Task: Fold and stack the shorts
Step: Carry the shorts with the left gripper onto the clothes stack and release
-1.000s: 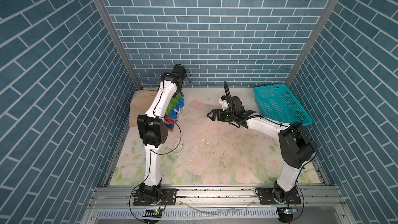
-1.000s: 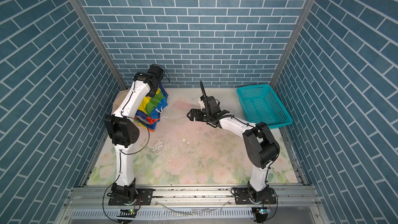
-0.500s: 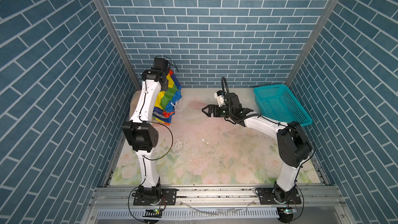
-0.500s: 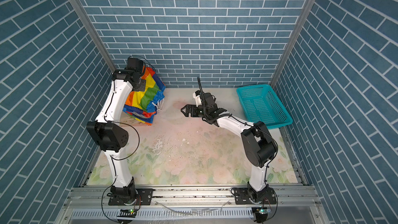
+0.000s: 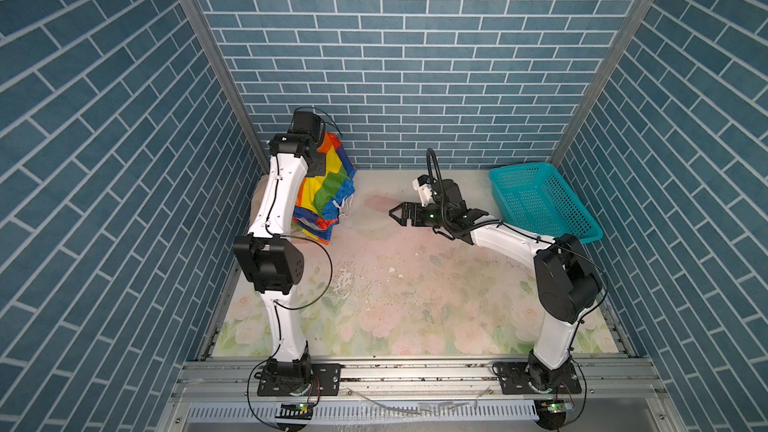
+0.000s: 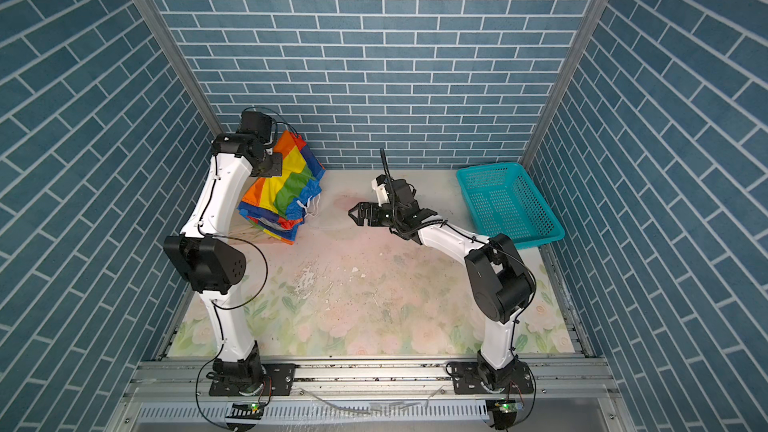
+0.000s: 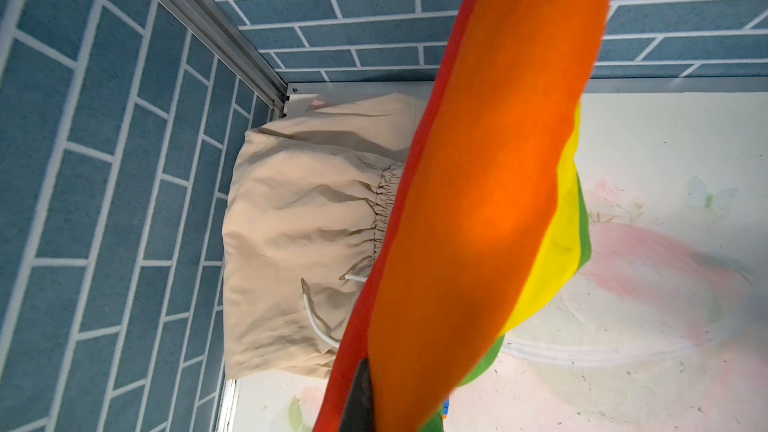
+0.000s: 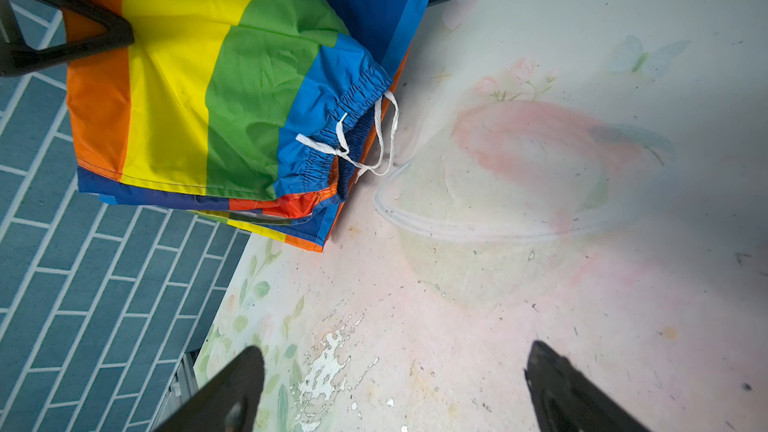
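**Rainbow shorts hang in the left gripper at the table's far corner**

The left gripper (image 8: 116,35), clamped tight on the orange stripe of the rainbow-striped shorts (image 5: 328,184), holds the garment hanging at about 10 o'clock on the table. A white drawstring (image 8: 382,135) dangles from the blue waistband. Whether the lowest folds touch the surface cannot be told. Beneath them, the beige shorts (image 7: 299,222) lie folded flat in the 10 o'clock corner, close against the walls. The right gripper (image 5: 397,214), jaws spread wide and holding nothing, hovers over bare table near 12 o'clock. Its tips point toward 9 o'clock, apart from the hanging cloth. A teal perforated basket (image 5: 521,166) sits at 2 o'clock. The table (image 5: 415,284) wears a faded floral print, scuffed and flaking at its middle. Blue brick-pattern walls (image 5: 395,56) enclose it on three sides.
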Controlling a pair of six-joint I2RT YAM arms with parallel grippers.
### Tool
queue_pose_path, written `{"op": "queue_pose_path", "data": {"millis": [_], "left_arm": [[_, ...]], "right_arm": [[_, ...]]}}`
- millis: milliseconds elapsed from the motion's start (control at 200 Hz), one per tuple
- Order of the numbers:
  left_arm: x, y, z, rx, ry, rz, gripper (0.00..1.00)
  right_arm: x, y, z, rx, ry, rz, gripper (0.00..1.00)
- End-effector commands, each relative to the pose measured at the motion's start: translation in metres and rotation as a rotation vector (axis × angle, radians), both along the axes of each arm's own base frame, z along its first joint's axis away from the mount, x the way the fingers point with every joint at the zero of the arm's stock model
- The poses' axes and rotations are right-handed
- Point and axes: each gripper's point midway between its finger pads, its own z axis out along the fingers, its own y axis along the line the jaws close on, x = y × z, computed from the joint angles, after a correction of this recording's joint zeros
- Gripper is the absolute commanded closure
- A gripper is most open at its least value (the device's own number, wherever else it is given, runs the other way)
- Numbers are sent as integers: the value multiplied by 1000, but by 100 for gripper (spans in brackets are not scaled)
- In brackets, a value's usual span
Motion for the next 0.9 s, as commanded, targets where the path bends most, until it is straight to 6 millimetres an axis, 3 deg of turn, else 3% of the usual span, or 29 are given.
{"op": "queue_pose_path", "data": {"millis": [0,135,420,675,895], "left_arm": [[-5,9,33,-51,-86,38,100],[2,31,29,-98,-107,94,100],[13,73,-4,-76,-59,150,100],[29,97,-39,-111,-11,139,100],[34,137,-56,-57,12,195,100]], "right_arm": [[-1,6,13,18,-19,6,1],[-3,6,14,18,-21,8,1],[-4,10,17,26,-29,19,1],[-4,24,7,30,-8,39,1],[-4,31,2,26,1,50,2]]}}
